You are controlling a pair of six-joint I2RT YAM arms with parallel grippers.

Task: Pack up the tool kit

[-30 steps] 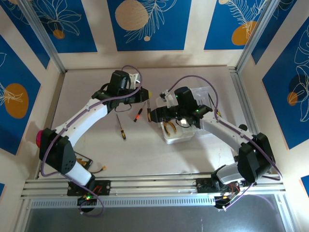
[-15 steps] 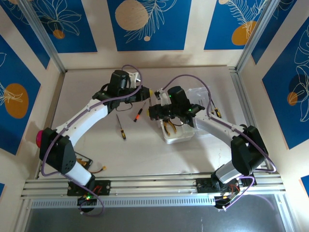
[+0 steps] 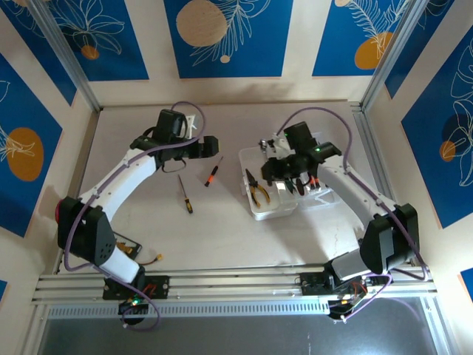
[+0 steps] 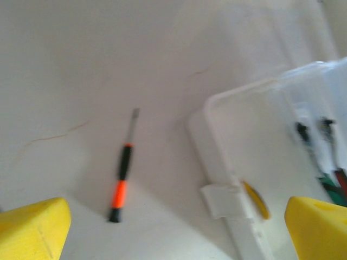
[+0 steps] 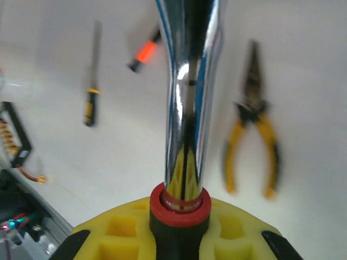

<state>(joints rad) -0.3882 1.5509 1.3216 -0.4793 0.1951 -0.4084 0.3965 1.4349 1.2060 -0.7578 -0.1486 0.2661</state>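
Pale counter (image 3: 222,229) in a blue-panelled booth. Tool kit case (image 3: 275,213) lies open right of centre, w/ yellow-handled pliers (image 3: 256,191) already in one half & a few tools in the other. Right hand (image 3: 287,176) hovers over the case, clamped on a chrome-shaft tool (image 5: 187,103), prob. next to go in. Left hand (image 3: 210,145) is wide & empty, near the orange-black screwdriver (image 3: 212,174). That one & the yellow-black screwdriver (image 3: 185,196) lie loose on the counter, not yet packed; lid not shut. Approx. halfway, I'd say.
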